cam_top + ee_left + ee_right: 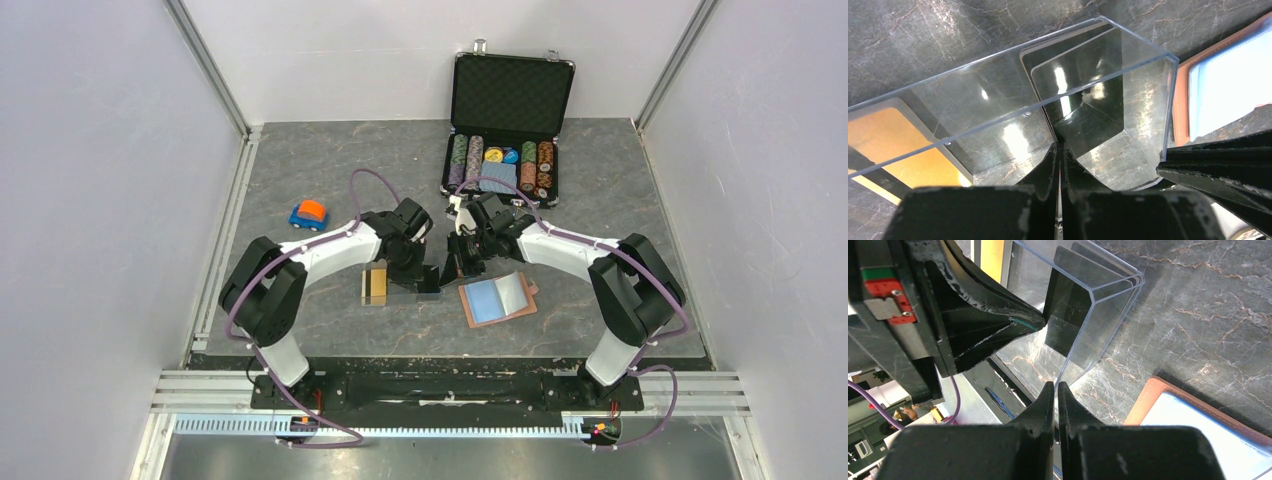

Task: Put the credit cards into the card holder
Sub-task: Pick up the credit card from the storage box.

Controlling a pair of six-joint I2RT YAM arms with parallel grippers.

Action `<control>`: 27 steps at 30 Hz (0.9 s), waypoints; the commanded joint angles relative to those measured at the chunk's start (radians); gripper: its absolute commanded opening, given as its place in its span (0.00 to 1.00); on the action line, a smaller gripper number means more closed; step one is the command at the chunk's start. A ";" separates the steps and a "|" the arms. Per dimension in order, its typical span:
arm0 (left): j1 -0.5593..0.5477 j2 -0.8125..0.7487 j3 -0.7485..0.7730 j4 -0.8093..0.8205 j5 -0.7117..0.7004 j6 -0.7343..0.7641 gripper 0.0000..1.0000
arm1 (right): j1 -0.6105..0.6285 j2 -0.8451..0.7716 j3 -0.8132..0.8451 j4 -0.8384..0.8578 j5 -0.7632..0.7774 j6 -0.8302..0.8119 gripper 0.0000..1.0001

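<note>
Item: clear box (998, 100), lying on the dark marbled table (330, 160) at mid-front, its outline almost invisible from above. Contents: credit cards (375, 284). Black cards (1075, 82) stand tilted at one end, and gold cards (903, 150) show through the wall at the other. The count is unreadable and the lower edges are lost in reflections. Left gripper (1059, 157): jaws closed, fingertips inside the box, at a black card's edge. Right gripper (1055, 392): jaws closed on the box's corner edge, just beside the left fingers. Whether the right grip holds lid or base cannot be told. Card holder (497, 298): open flat, blue inside up, just right of the box and apart from it, cropped in both wrist views. Table surface shows between holder and front edge. Periphery: toy car (309, 214) at left rear, well apart. An open poker-chip case (512, 95) stands at the rear wall behind both wrists.
</note>
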 commanded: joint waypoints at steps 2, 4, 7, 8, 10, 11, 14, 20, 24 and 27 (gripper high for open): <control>-0.018 -0.064 0.033 0.087 0.048 -0.012 0.03 | 0.010 -0.007 -0.021 -0.007 0.005 -0.026 0.01; -0.018 -0.069 0.025 0.103 0.053 -0.022 0.07 | 0.010 -0.008 -0.021 -0.008 0.007 -0.027 0.01; -0.018 -0.067 0.020 0.112 0.069 -0.027 0.10 | 0.011 -0.007 -0.023 -0.008 0.007 -0.028 0.01; -0.018 -0.062 0.022 0.108 0.069 -0.025 0.11 | 0.011 -0.007 -0.022 -0.008 0.007 -0.027 0.01; -0.018 -0.047 0.030 0.085 0.066 -0.015 0.14 | 0.011 -0.008 -0.024 -0.008 0.007 -0.028 0.01; -0.019 -0.036 0.036 0.070 0.062 -0.007 0.16 | 0.010 -0.007 -0.024 -0.007 0.007 -0.028 0.01; -0.018 -0.005 0.045 0.031 0.053 0.022 0.20 | 0.011 -0.007 -0.024 -0.007 0.007 -0.028 0.01; -0.020 0.040 0.056 -0.002 0.022 0.056 0.22 | 0.010 -0.008 -0.025 -0.007 0.005 -0.030 0.01; -0.027 0.081 0.092 -0.030 0.009 0.085 0.24 | 0.010 -0.009 -0.026 -0.008 0.005 -0.030 0.01; -0.038 0.105 0.125 -0.058 -0.009 0.105 0.25 | 0.010 -0.010 -0.026 -0.007 0.005 -0.031 0.01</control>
